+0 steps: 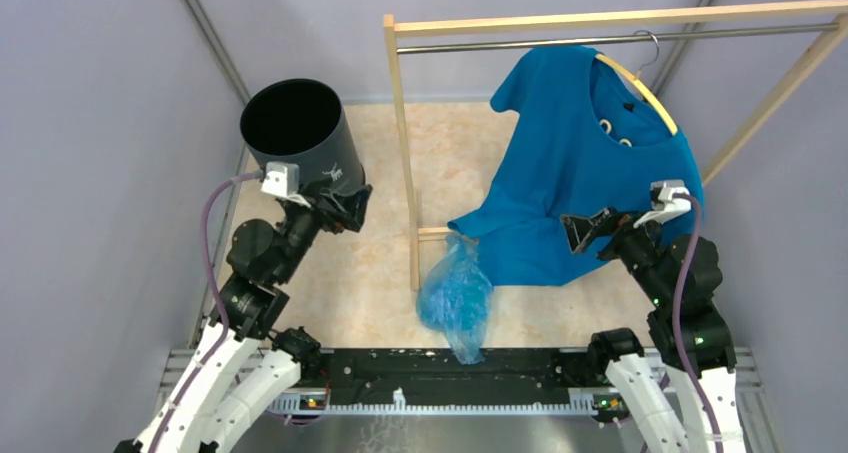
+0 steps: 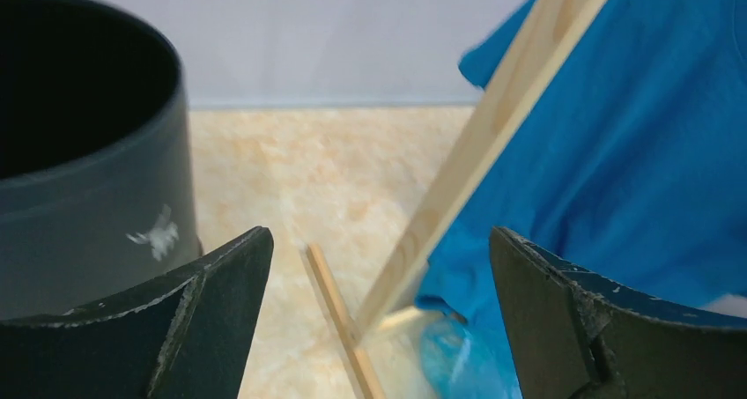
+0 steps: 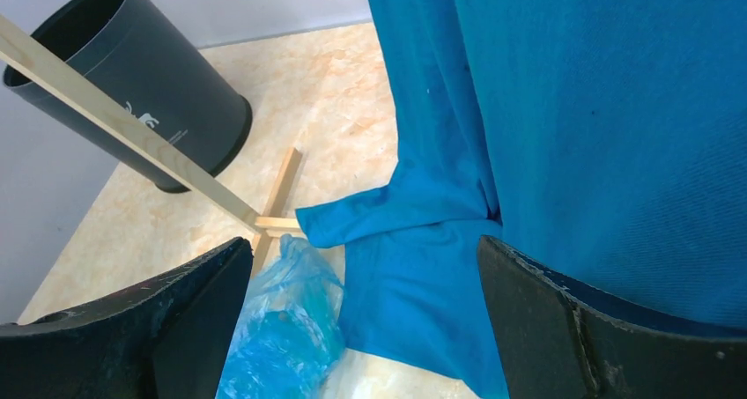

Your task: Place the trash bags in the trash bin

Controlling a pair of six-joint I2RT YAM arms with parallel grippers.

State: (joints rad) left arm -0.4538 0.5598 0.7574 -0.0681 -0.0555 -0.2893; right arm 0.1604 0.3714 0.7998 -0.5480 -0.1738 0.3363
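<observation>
1. A marbled beige worktop (image 1: 350, 273) is seen from above, enclosed by pale grey walls, with two robot arms bolted at its near edge.
2. The trash bag (image 1: 455, 295), thin, crinkled and translucent light blue, is heaped on the worktop near the front centre. It lies just beside the foot of a wooden clothes rack (image 1: 404, 153) and between the two arms, so either arm is judged able to reach it.
3. The trash bin (image 1: 335, 155), black and round, is stood upright at the far left with its mouth open to the ceiling, well apart from the bag. Its inside is too dark for any contents to be told.
4. An opaque blue T-shirt (image 1: 580, 173) is hung on a hanger from the rack's rail. The hem droops to the bag's top; whether they touch cannot be told. A snag is judged possible there.
5. The left gripper (image 1: 345, 209) is held just beside the bin's wall, spread wide with nothing between its fingers. It is perhaps placed there to steady the bin or to receive the bag.
6. The right gripper (image 1: 590, 229) is held raised in front of the T-shirt, also spread wide and empty. In its wrist view the bag is framed low between the fingers, with the gripper nearly level.
7. The task is judged not yet begun, as the bag lies outside the bin.
</observation>
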